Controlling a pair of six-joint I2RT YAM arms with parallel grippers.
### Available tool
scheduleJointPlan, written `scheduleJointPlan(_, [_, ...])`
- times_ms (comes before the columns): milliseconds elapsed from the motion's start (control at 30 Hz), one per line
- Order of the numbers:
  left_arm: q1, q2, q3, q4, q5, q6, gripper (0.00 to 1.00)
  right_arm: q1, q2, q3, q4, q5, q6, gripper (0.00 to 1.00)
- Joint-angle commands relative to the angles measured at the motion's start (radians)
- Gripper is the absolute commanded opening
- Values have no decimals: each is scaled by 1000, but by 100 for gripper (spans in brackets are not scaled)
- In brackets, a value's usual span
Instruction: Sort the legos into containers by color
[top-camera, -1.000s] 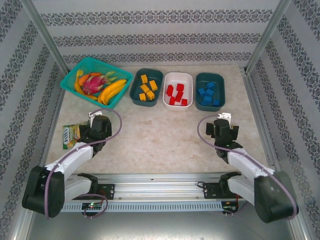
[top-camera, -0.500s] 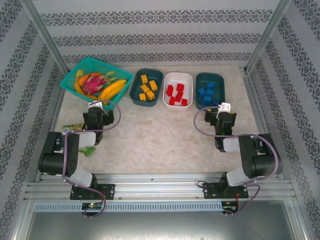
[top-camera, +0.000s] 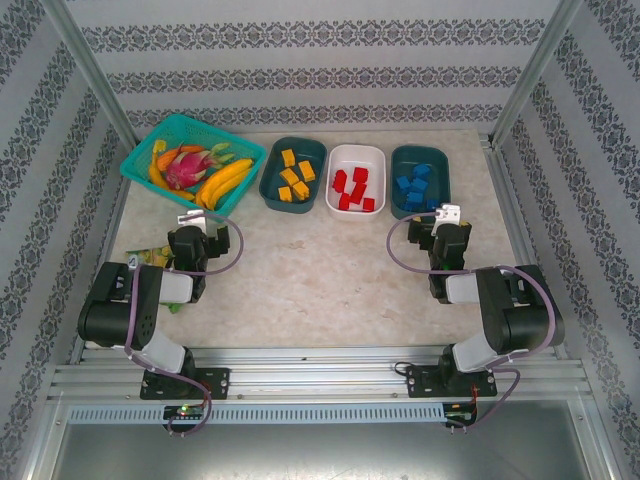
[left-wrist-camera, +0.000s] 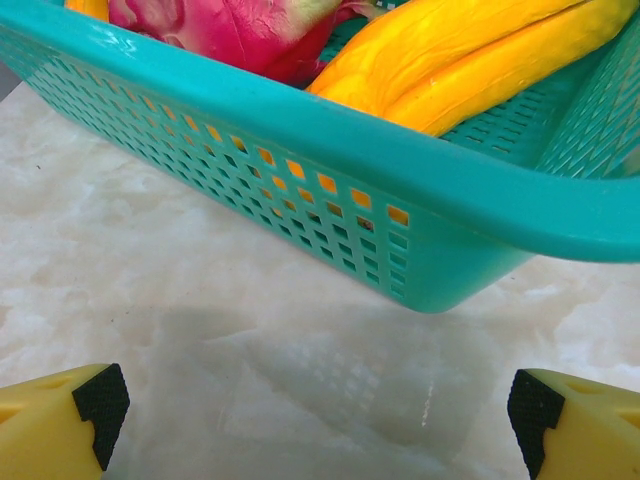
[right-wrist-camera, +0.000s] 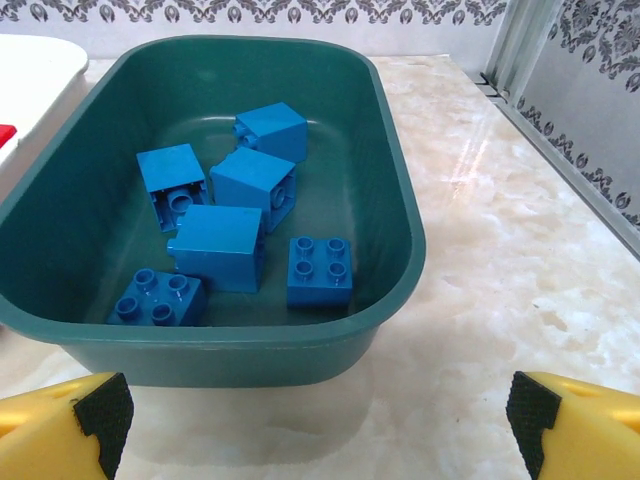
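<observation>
Gaping, both | left end effector (left-wrist-camera: 320, 412) near basket (left-wrist-camera: 400, 190) | right end effector (right-wrist-camera: 320, 415) facing tub (right-wrist-camera: 230, 360) (apparently six legos (right-wrist-camera: 215, 248))

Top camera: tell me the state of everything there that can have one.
Left end effector, open, empty.
Right end effector, open, empty.
Left teal tub, holds orange legos.
White tub, holds red legos.
Right teal tub, holds six blue legos.
Basket, full of fruit.
</observation>
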Motion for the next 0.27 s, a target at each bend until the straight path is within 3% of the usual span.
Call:
scheduleJointPlan(0, [8, -3, 9, 58, 16, 18, 100, -3, -12, 12, 30, -24, -13, 98])
scheduleJointPlan(233, [8, -3, 9, 54, 16, 17, 100, -14, -13, 19, 17, -55, -7, 98])
